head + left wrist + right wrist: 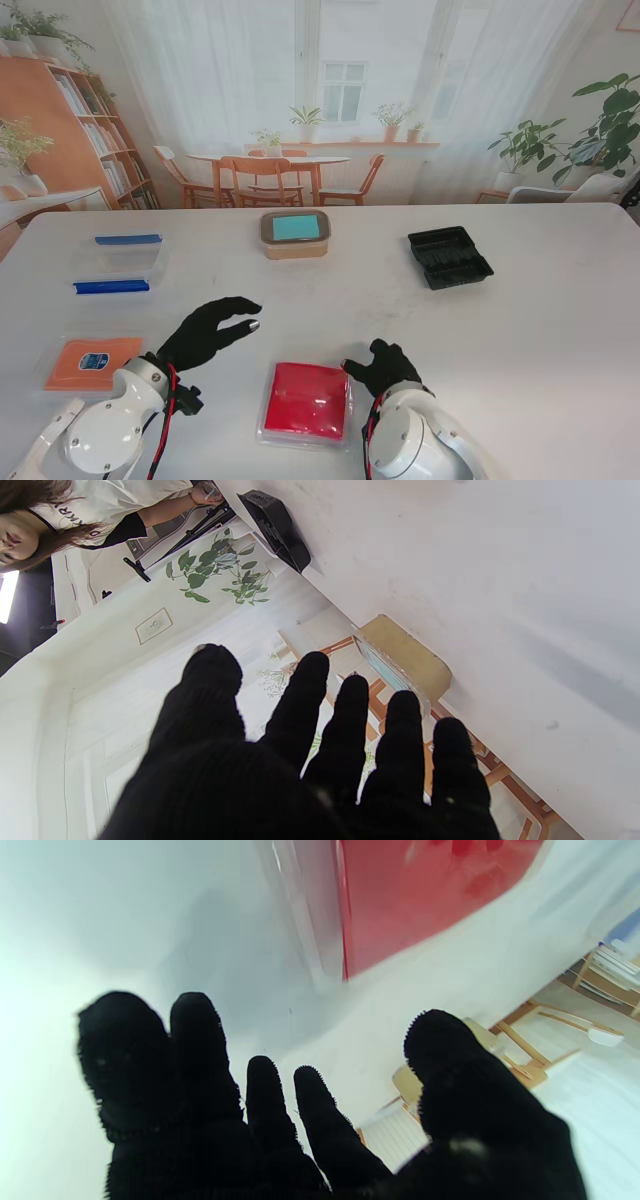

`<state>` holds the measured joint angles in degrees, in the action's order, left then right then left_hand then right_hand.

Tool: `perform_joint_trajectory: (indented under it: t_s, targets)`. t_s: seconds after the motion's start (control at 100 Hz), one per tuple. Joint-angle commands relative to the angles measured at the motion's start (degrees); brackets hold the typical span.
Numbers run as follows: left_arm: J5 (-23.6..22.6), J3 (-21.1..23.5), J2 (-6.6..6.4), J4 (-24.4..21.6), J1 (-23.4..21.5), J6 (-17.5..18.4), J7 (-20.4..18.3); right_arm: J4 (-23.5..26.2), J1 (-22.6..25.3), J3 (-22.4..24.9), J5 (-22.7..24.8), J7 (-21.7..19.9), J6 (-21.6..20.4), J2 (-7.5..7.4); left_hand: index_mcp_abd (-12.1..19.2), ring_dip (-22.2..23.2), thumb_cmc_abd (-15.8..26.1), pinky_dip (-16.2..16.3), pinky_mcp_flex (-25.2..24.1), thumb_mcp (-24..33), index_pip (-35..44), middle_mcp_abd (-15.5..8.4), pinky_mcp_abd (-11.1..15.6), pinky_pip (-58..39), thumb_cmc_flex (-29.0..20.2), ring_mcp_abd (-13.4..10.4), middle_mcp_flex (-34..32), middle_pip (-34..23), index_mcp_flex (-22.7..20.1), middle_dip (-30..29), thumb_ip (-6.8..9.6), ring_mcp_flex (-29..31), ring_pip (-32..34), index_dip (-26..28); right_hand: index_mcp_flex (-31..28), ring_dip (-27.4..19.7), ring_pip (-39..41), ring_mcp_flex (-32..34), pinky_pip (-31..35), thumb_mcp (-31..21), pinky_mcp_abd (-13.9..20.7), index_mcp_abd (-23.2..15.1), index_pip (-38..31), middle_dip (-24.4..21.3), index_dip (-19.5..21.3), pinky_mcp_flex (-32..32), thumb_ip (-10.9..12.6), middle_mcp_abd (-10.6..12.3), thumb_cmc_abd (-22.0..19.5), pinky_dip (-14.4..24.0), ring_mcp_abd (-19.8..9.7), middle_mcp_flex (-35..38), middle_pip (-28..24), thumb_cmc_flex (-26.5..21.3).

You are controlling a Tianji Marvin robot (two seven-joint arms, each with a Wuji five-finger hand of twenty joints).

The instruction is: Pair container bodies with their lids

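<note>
Right hand (385,368), fingers spread and holding nothing, is hovering just beside the red lid (307,400), on its right; left hand (207,331), also spread and holding nothing, is farther off.

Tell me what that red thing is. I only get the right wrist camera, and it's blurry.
Observer: A flat red box with a clear rim. It lies just left of your right hand.
Operator: Is my other hand holding something?
Observer: No. The left hand is open, with its fingers spread.
Operator: Anything on the far right?
Observer: Yes, a black tray, far from both hands.
</note>
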<state>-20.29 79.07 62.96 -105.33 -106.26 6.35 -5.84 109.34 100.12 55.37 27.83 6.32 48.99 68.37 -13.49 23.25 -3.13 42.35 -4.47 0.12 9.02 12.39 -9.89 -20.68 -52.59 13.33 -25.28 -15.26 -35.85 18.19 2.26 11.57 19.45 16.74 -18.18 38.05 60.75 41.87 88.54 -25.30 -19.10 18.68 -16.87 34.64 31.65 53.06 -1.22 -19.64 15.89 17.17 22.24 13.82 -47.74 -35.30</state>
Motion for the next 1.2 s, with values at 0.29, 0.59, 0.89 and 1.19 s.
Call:
perform_joint_trajectory:
  t_s: [0.29, 0.59, 0.89, 1.19]
  targets:
    - [-0.78, 0.35, -0.06, 0.14, 1.89, -0.99, -0.73, -3.76, -3.37, 8.99, 6.88, -2.40, -20.18, -3.12, 1.33, -0.41, 1.11, 0.69, -0.76, -1.24, -0.62, -1.03, 0.10, 0.60, 1.94, -0.91, 0.90, 0.72, 0.45, -0.62, -1.08, -1.31, -1.40, -0.23, -1.95, -3.43, -10.17, -13.24, -6.56, 0.30, 1.61, -7.82, 0.22, -5.94, -1.38, -25.70, 1.13, 7.71, 3.45, 10.26, -6.82, 2.46, 8.40, -5.29]
    - [-1.24, -0.84, 0.08, 2.34, 5.18, -2.79, -0.44, -9.97, -9.18, 14.64, 11.42, -11.96, -34.29, -5.88, 1.37, -0.40, 1.14, 0.56, -0.78, -1.26, -0.65, -1.06, 0.16, 0.63, 1.92, -0.94, 0.90, 0.69, 0.50, -0.57, -1.08, -1.31, -1.36, -0.23, -4.24, -8.15, -25.25, -20.92, -24.54, 1.70, 5.04, -14.75, 0.23, -8.83, -2.86, -45.82, 1.35, 14.40, 7.16, 12.11, -11.86, 4.73, 17.37, -10.53]
    - [-1.16, -2.30, 0.13, 5.60, 8.91, -3.93, -0.71, -19.57, -16.70, 15.52, 19.09, -16.89, -47.02, -7.92, 1.33, -0.41, 1.16, 0.52, -0.81, -1.26, -0.65, -1.08, 0.24, 0.71, 1.93, -0.96, 0.99, 0.69, 0.51, -0.55, -1.08, -1.41, -1.41, -0.22, -3.25, -9.61, -30.17, -27.61, -33.20, -3.75, 8.07, -14.94, -0.03, -9.07, -3.11, -51.56, 1.12, 18.02, 11.83, 13.60, -15.93, 1.11, 18.76, -10.54]
    - [-0.56, -3.20, 0.27, 8.90, 12.49, -3.60, -0.69, -26.54, -21.83, 13.86, 25.47, -17.75, -49.65, -8.94, 1.34, -0.41, 1.18, 0.53, -0.83, -1.27, -0.66, -1.08, 0.27, 0.86, 1.96, -1.00, 1.00, 0.68, 0.52, -0.54, -1.08, -1.43, -1.40, -0.21, -1.27, -11.68, -32.94, -35.47, -42.50, -5.88, 12.15, -12.63, -0.38, -8.83, -2.98, -58.99, 0.47, 17.89, 14.20, 13.53, -18.65, -3.43, 17.49, -8.63]
